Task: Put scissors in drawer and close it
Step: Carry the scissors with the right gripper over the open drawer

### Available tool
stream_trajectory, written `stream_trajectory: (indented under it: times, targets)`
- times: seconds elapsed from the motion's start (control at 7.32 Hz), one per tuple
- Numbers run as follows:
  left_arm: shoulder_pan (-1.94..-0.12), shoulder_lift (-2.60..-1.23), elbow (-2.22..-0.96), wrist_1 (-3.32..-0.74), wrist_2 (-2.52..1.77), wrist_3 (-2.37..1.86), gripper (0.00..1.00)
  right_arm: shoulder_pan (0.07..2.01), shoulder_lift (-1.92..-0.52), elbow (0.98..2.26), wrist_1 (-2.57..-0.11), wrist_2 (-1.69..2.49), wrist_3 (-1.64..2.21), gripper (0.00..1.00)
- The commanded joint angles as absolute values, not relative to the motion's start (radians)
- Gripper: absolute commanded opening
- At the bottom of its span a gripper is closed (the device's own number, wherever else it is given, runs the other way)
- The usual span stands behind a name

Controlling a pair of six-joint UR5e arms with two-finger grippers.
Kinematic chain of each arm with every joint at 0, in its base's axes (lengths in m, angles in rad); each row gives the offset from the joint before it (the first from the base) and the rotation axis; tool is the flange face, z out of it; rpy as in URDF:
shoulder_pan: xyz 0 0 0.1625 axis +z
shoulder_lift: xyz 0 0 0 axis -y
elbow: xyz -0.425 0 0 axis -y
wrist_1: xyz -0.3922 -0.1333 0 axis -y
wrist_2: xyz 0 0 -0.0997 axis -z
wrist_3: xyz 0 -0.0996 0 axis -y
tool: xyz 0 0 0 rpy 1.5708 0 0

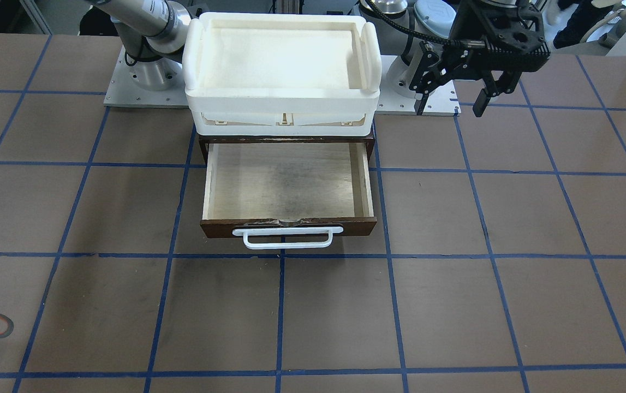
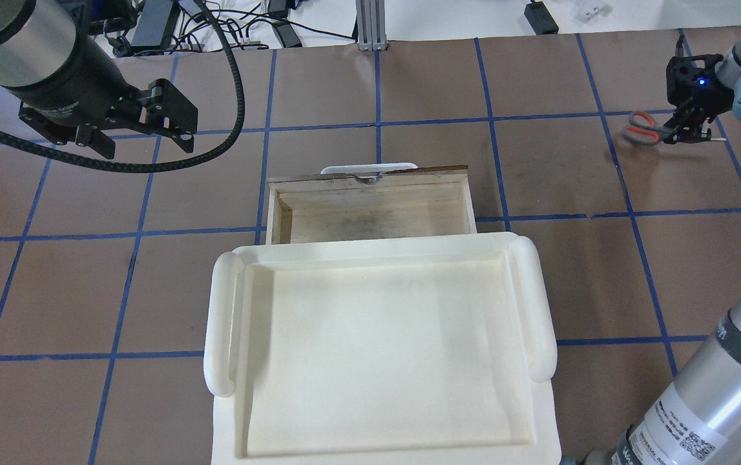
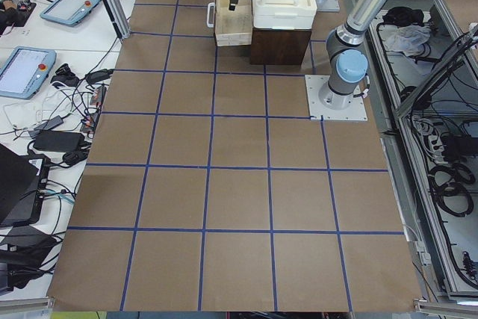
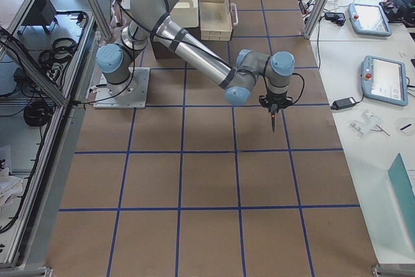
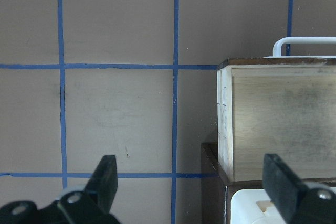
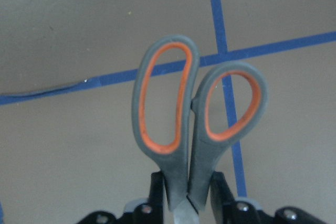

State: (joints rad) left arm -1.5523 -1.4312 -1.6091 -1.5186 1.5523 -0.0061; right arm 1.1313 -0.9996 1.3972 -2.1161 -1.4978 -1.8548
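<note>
Overhead interior, brown table (image 2: 409, 84), blue tape grid (image 2: 378, 123), drawer (image 2: 370, 219) open, cables (image 2: 260, 26)

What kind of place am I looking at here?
Probably a robotics research lab. The left arm and right arm are bolted to a table taped into a blue grid, control tablets and cables lie on the side benches, and a drawer seems set out as a practice prop.

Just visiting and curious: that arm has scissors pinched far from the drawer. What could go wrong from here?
The right gripper pinches the scissors only at the narrow neck below the loops, so they might swivel or slip in transit. The white tray sits just above the back of the open drawer, so a misjudged drop could strike it.
</note>
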Motion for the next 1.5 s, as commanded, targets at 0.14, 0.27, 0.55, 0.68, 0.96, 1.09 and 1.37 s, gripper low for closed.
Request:
stream_trajectory:
  times: [0.14,0.27,0.55,0.68,0.96,1.09,1.37]
  targets:
    - [-1.552,-1.431,-1.609,-1.519,1.552,-0.006,1.00,1.273,-1.158,1.402,-1.955,-1.505,-1.830,0.00]
    - [-1.552,-1.431,-1.609,-1.519,1.552,-0.006,1.00,1.339,-1.207,1.404,-1.916,-1.509,-1.807,0.00]
    - [-1.552,-1.431,-1.609,-1.519,1.552,-0.008,1.00,1.481,-1.265,1.407,-1.824,-1.555,-1.689,0.00]
    - [-1.551,-1.431,-1.609,-1.519,1.551,-0.008,1.00,1.562,-1.278,1.408,-1.819,-1.606,-1.643,0.00]
    - [-1.552,-1.431,-1.611,-1.522,1.552,-0.006,1.00,1.682,-1.281,1.410,-1.790,-1.611,-1.504,0.00]
    - [-1.552,-1.428,-1.617,-1.519,1.552,-0.006,1.00,1.748,-1.281,1.410,-1.778,-1.611,-1.456,0.00]
    - [-1.552,-1.425,-1.620,-1.519,1.552,-0.008,1.00,1.857,-1.278,1.410,-1.767,-1.599,-1.388,0.00]
